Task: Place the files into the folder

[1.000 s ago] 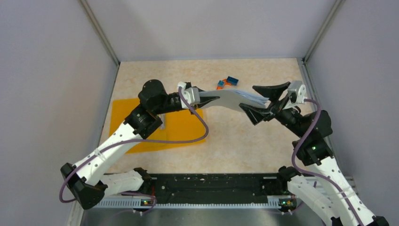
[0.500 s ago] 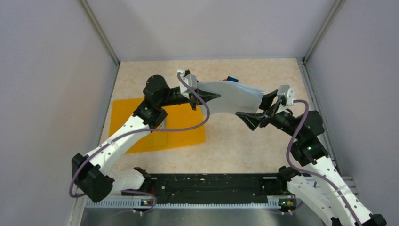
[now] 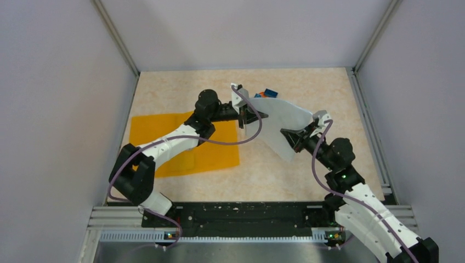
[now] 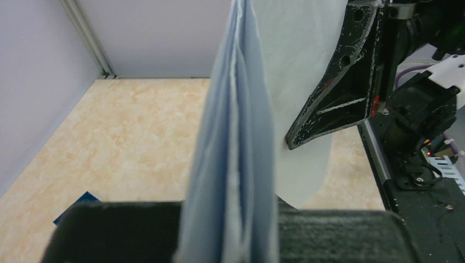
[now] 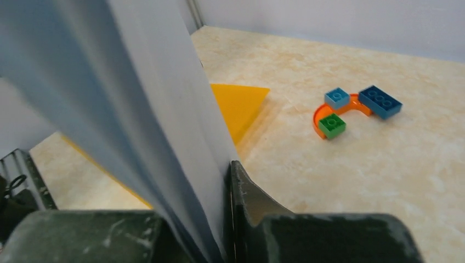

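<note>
The files (image 3: 281,119) are a stack of white sheets held up off the table, standing on edge between my two grippers. My left gripper (image 3: 255,116) is shut on their left edge; in the left wrist view the files (image 4: 236,137) run straight up from between its jaws. My right gripper (image 3: 294,137) is shut on their near right edge, with the files (image 5: 142,115) pressed against its finger (image 5: 247,197). The orange folder (image 3: 159,134) lies flat on the table at the left, under my left arm; a corner of the folder (image 5: 239,105) shows behind the sheets.
Small toy blocks around an orange curved piece (image 3: 264,94) sit at the back of the table, just behind the sheets, and show as the blocks (image 5: 351,107) in the right wrist view. Grey walls close in three sides. A black rail (image 3: 247,216) runs along the near edge.
My left arm has reached right and both grippers have drawn together. The sheets have turned from lying sagged to standing on edge. My right gripper, open a second ago, has closed on them.
</note>
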Robot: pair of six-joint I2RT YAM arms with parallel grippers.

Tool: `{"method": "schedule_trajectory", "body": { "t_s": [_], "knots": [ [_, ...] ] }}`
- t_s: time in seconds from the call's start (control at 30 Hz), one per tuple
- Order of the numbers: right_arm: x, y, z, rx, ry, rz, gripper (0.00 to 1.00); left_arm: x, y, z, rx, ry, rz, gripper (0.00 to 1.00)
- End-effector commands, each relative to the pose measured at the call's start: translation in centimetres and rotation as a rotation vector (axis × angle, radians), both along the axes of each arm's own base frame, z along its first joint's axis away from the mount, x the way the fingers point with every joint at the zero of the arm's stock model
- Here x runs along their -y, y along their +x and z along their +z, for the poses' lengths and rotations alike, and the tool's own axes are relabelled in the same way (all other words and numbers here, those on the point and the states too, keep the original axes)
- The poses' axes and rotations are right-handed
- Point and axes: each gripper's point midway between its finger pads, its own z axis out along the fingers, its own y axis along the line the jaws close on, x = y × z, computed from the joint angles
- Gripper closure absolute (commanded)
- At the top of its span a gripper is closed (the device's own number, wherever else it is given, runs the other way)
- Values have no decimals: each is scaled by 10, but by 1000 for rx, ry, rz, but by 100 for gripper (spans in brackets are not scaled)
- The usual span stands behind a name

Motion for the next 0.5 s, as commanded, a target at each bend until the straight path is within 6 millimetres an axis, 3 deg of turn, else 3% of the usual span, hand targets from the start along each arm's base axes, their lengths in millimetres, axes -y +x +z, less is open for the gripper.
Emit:
{"method": "schedule_trajectory", "body": {
  "t_s": [0.0,0.13,0.47],
  "knots": [
    [15,15,9,78,68,-127,91,5,21,-7,78,-20,57,100],
    [16,26,-8,73,58,-159,100,10,34,-30,49,1,83,100],
    [20,37,-34,95,54,-207,100,10,51,-67,16,52,170,89]
  ]
}}
